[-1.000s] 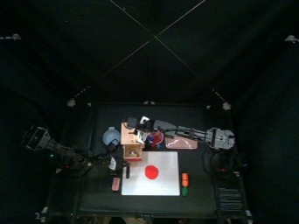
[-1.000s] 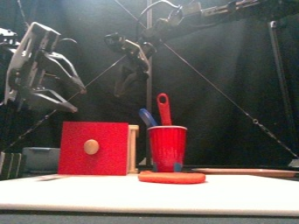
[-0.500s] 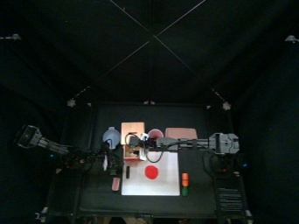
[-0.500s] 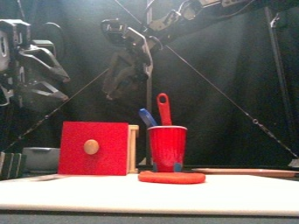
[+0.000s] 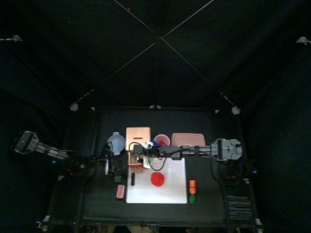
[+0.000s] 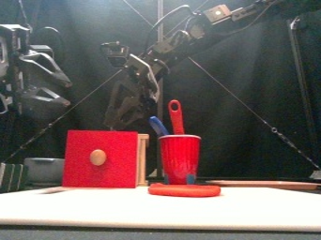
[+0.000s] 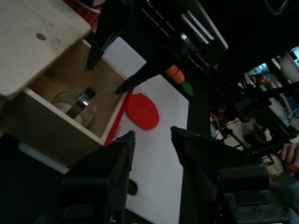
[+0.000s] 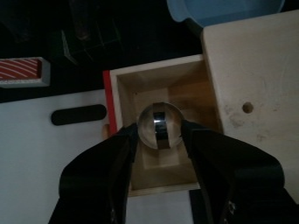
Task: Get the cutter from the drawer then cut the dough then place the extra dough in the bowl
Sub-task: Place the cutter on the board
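Early days on this one. The drawer [image 8: 158, 87] of the wooden box [image 8: 251, 79] is pulled out, and the cutter [image 8: 156, 125] sits inside it, not lifted yet. The right gripper [image 8: 162, 144] hangs right over the drawer, fingers spread either side of the cutter and apparently not touching it. The left gripper [image 7: 152, 138] is well off to the side of the box, fingers spread too, holding nothing. The red dough [image 7: 140, 112] lies whole on the white board [image 7: 163, 166] near the box, on its drawer side. The blue-grey bowl [image 5: 115, 143] beside the box shows no scraps. So grabbing, cutting and the scrap drop all look left to do.
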`<state>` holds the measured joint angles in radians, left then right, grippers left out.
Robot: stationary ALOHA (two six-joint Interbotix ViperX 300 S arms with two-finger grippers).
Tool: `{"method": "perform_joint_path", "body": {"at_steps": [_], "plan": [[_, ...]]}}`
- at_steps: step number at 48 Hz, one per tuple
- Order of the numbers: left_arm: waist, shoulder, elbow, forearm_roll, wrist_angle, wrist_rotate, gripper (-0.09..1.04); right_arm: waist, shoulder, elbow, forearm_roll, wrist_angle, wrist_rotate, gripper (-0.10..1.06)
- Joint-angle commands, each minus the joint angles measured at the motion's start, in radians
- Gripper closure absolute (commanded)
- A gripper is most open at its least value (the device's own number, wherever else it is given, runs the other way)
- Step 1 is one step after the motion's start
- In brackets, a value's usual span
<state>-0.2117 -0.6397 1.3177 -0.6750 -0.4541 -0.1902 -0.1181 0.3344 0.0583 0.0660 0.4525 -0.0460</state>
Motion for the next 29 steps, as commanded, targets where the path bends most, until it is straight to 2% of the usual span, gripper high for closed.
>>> {"method": "perform_joint_path", "body": {"at_steps": [1,10,20,29], "plan": [[0.006,0.000,-0.009,0.005,-0.003,0.002,0.16,-0.003,-0.015,-0.020,-0.005,-0.002,-0.002,0.17],[0.011,-0.002,-0.009,0.003,-0.003,0.002,0.16,-0.003,0.009,-0.029,-0.017,0.009,0.000,0.19],[0.015,0.000,-0.005,0.002,-0.002,0.000,0.17,-0.002,0.025,-0.038,-0.029,0.020,0.000,0.33],[0.017,0.000,-0.003,0.002,-0.002,0.000,0.17,-0.003,0.005,-0.066,-0.040,0.038,-0.002,0.36]]}}
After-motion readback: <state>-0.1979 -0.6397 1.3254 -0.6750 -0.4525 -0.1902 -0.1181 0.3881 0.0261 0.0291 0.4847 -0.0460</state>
